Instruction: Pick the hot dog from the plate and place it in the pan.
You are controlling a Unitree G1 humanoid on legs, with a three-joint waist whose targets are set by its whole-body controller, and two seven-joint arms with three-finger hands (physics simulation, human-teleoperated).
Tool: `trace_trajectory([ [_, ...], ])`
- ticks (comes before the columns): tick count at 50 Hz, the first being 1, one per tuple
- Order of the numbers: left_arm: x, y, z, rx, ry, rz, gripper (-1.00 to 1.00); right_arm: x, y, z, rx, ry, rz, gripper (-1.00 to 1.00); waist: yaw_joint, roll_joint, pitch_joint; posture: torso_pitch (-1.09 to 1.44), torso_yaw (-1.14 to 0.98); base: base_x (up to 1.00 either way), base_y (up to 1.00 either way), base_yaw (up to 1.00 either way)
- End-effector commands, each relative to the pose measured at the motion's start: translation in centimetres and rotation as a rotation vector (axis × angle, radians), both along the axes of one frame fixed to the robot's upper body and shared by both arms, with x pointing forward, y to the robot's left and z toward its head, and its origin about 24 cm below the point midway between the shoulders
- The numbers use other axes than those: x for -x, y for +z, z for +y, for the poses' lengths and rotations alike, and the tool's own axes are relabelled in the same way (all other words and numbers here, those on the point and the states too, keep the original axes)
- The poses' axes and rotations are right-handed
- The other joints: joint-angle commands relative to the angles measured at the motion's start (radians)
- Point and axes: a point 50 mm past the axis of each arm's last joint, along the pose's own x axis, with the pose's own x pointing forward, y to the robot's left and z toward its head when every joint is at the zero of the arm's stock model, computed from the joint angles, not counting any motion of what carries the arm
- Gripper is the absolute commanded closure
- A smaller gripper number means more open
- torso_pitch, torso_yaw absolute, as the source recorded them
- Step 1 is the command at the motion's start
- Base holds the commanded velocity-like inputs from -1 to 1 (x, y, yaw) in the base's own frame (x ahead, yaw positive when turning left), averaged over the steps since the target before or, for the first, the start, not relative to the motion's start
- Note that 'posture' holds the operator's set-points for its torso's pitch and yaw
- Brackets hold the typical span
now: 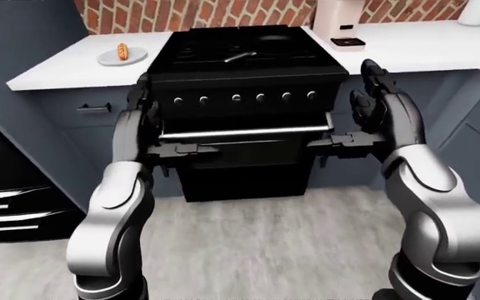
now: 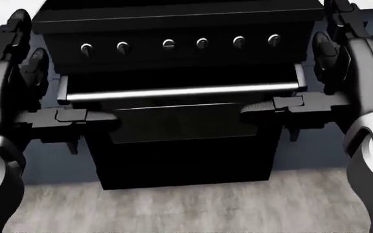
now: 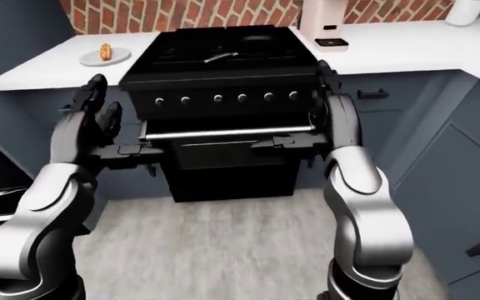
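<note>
You're facing the stove [image 1: 244,62]; hot dog [image 1: 121,50] sits far left on its plate [image 1: 136,58]. Both robot hands, left [image 1: 140,115] & right [image 1: 381,109], are released, holding nothing yet.

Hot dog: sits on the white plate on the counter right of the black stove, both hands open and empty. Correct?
Not quite. The hot dog on the white round plate lies on the white counter left of the black stove, as the left-eye view shows. The left hand and right hand are open and empty.
</note>
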Motion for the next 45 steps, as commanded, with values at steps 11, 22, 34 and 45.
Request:
trace_trajectory([
  [11, 0.15, 0.85, 0.33, -0.004, 0.012, -0.055, -1.00, -0.06, 1.13, 0.40, 0.014, 0.024, -0.063, -1.00, 0.008, -0.039, -0.016, 0.00, 0.00, 0.00, 0.32, 0.00],
  [22, 0.24, 0.92, 0.32, -0.006, 0.012, -0.056, -1.00, 0.13, 1.02, 0.35, 0.009, 0.024, -0.067, -1.00, 0.008, -0.069, -0.025, 0.00, 0.00, 0.01, 0.32, 0.00],
  [34, 0.28, 1.02, 0.48, -0.008, 0.018, -0.058, -1.00, 0.11, 1.24, 0.29, 0.019, 0.031, -0.071, -1.00, 0.008, -0.018, -0.017, 0.00, 0.00, 0.04, 0.33, 0.00],
  [45, 0.39, 1.19, 0.39, -0.013, 0.017, -0.059, -1.00, 0.18, 1.03, 0.18, 0.012, 0.035, -0.079, -1.00, 0.008, -0.093, -0.023, 0.00, 0.00, 0.13, 0.33, 0.00],
])
